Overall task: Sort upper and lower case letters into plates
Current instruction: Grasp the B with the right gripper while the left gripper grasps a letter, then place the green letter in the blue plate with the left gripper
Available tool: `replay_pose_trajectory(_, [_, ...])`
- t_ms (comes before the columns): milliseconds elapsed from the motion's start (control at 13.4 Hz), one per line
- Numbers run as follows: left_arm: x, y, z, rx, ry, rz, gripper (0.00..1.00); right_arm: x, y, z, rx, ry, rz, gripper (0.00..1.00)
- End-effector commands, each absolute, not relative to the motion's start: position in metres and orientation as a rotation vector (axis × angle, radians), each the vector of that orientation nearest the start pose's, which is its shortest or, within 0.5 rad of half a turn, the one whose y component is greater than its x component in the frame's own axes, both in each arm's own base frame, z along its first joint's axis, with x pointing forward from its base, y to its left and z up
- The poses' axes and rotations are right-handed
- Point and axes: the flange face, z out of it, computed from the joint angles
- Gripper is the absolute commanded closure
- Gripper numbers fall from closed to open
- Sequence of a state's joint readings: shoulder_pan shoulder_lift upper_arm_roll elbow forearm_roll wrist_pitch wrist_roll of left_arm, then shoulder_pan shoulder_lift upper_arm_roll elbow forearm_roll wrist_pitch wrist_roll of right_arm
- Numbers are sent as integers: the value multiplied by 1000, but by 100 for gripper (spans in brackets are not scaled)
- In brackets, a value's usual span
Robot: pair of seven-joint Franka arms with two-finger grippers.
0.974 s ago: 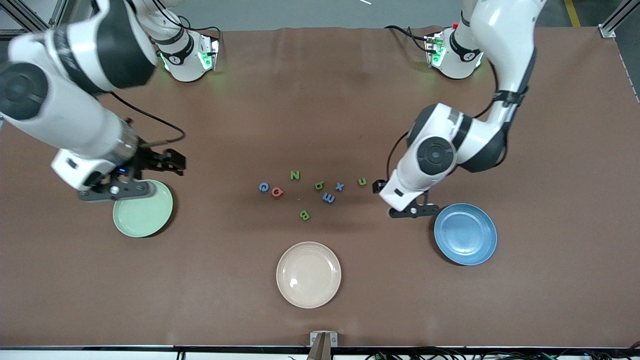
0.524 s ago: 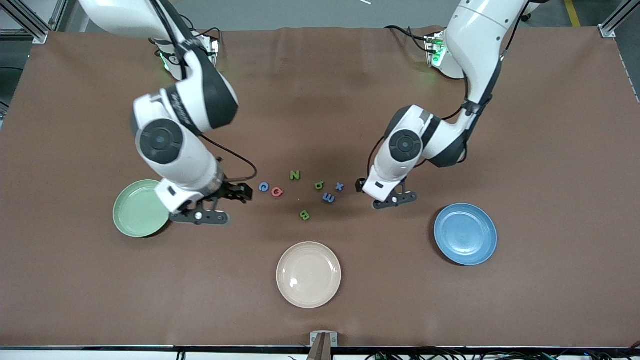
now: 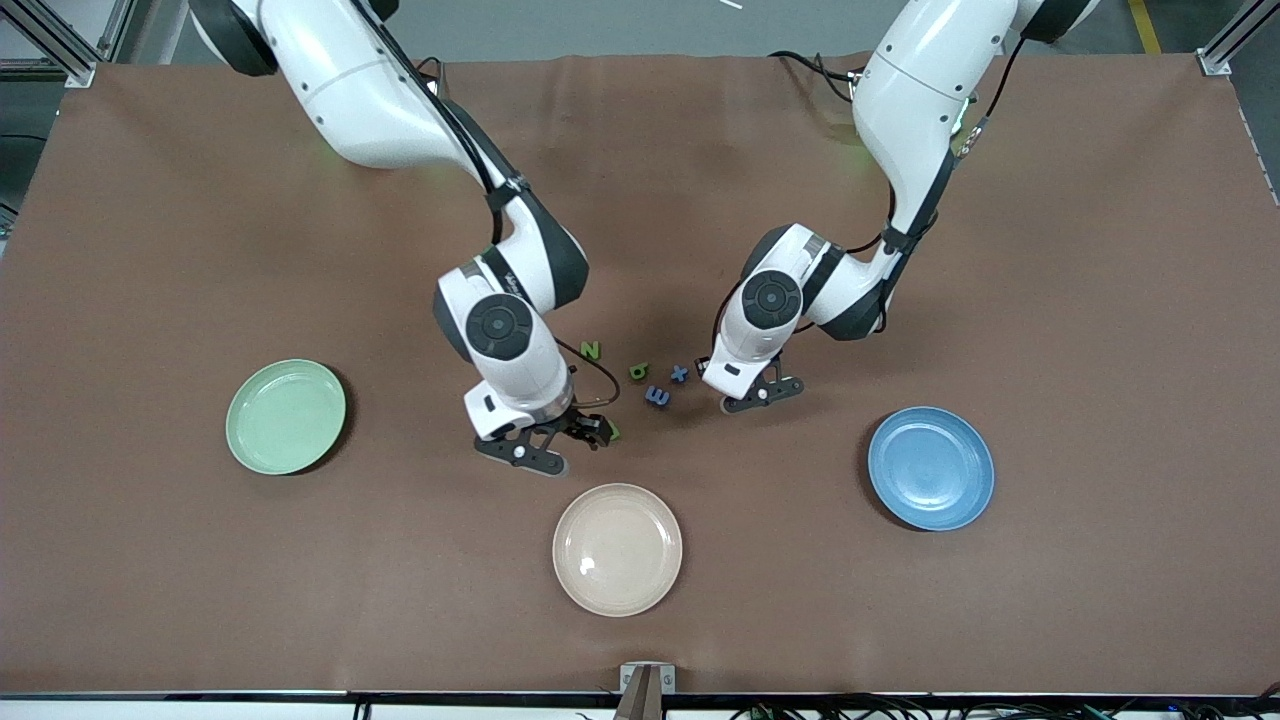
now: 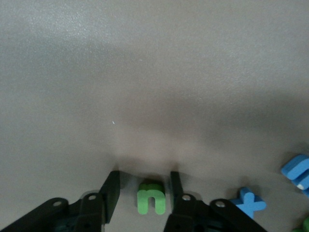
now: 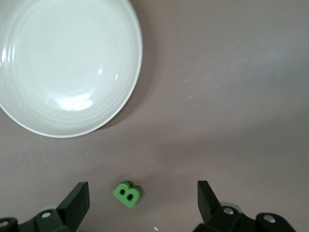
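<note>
On the brown worktop (image 3: pixel 200 220), a green n (image 4: pixel 152 198) lies between the left hand's (image 4: pixel 143 189) narrowed fingers (not quite touching). A green B (image 5: pixel 127 194) lies under the wide-open right hand (image 5: pixel 143 199), near the cream plate (image 5: pixel 19 116).

We note small cluster mid-table: green N (image 3: pixel 590 350) at twelve o'clock, green b (image 3: pixel 638 371) and blue x (image 3: pixel 679 373) at centre, another blue letter (image 3: pixel 657 396) at six. Green B (image 3: pixel 613 431) half hidden under right gripper (image 3: pixel 590 435). Left gripper (image 3: pixel 708 366) just beside x, three o'clock. From cluster we place mint plate (image 3: pixel 286 416) at nine, blue plate (image 3: pixel 931 468) at four, cream plate (image 3: pixel 617 549) at six.
</note>
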State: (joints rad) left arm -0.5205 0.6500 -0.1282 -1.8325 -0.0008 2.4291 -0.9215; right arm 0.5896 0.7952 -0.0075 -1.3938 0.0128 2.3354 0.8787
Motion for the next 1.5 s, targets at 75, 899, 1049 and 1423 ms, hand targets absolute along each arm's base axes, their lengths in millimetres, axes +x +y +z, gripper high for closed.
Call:
replay_pose_trajectory(75, [498,-399,169,-3099,-524,134,52,628,430,224,-2979,454,-196,2])
replay_pose_trajectory(899, [532,-354,226,-3097,-594,84,100,610,454,194,-3001,397,-176,10])
replay_pose_trajectory(1049, [563,-302,265,-3097,-555,72,100,608,454,189,-3002,399,-165,10])
replay_pose_trajectory(1423, [621,-147,270,-3093,-522,70,100,599,463,186,-3018,374,-140,11])
